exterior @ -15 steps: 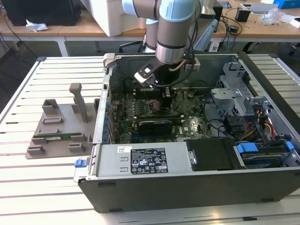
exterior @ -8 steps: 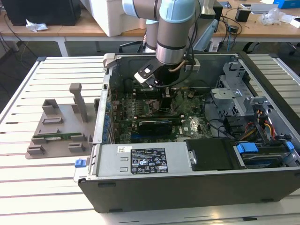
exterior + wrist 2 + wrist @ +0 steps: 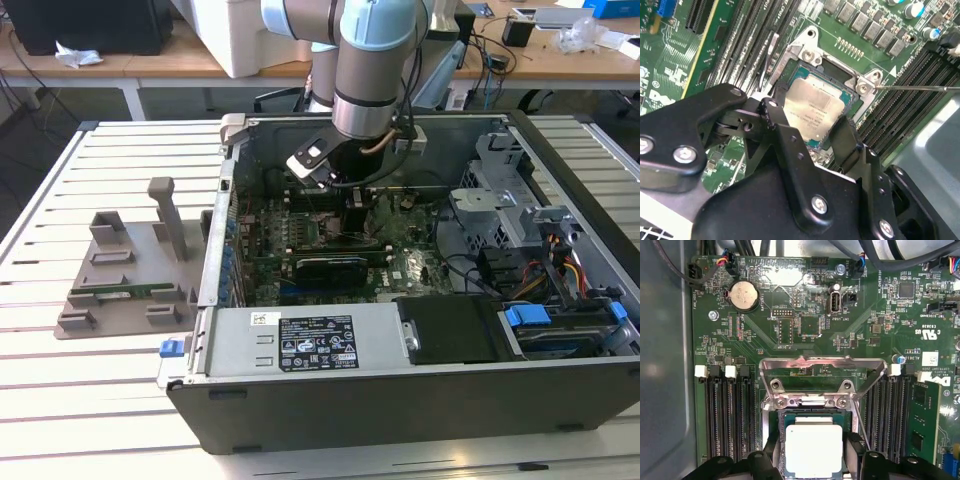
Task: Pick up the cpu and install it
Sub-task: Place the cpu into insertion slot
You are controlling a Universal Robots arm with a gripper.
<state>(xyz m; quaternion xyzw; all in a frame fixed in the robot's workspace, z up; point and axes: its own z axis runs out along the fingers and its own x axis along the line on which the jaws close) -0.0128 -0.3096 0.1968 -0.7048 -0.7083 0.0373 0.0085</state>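
Observation:
The cpu (image 3: pixel 813 447), a flat square chip with a shiny silver top and a green rim, lies level in the motherboard socket (image 3: pixel 774 420) (image 3: pixel 790 60). In both wrist views my gripper (image 3: pixel 812 452) (image 3: pixel 811 127) straddles it, one black finger (image 3: pixel 777 117) beside one edge and the other beside the opposite edge, but it is not yet shut on the cpu. The socket's metal load plate (image 3: pixel 822 365) is flipped up and open behind the chip. In the exterior view my gripper (image 3: pixel 355 215) reaches down into the open computer case (image 3: pixel 400 400).
Black memory slots (image 3: pixel 727 415) flank the socket, with a green memory stick (image 3: pixel 925 420) beside them. A thin socket lever (image 3: pixel 920 88) sticks out. A black expansion card (image 3: pixel 325 267) lies near the gripper. A grey fixture tray (image 3: pixel 125 285) sits at the exterior view's left.

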